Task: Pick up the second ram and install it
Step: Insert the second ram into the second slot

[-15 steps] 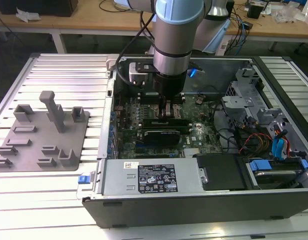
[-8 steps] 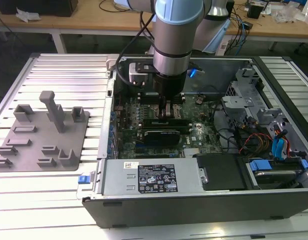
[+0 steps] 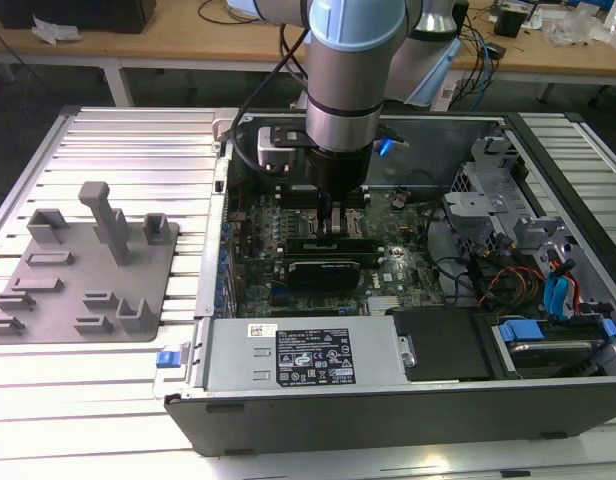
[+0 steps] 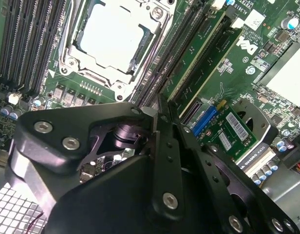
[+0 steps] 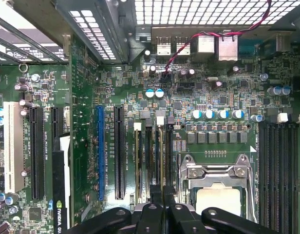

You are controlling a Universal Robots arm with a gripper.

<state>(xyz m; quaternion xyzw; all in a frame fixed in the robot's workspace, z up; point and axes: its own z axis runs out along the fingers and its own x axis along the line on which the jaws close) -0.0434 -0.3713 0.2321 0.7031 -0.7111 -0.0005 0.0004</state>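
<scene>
My gripper (image 3: 333, 222) reaches down into the open computer case (image 3: 193, 310), over the memory slots beside the processor socket (image 5: 215, 195). In the first wrist view the fingertips (image 5: 157, 197) sit close together, pinching the top edge of the second ram (image 5: 162, 156). This thin green stick stands on edge in a slot. Another stick (image 5: 141, 156) stands in the neighbouring slot. In the second wrist view the gripper (image 4: 159, 109) points at the same row of slots, next to the silver processor (image 4: 113, 36).
A black expansion card (image 3: 328, 268) lies across the board just in front of the gripper. A grey fixture plate (image 3: 83, 265) sits on the table at the exterior view's left. The power supply (image 3: 308, 352) and drive bays (image 3: 548, 300) line the case's near and right sides.
</scene>
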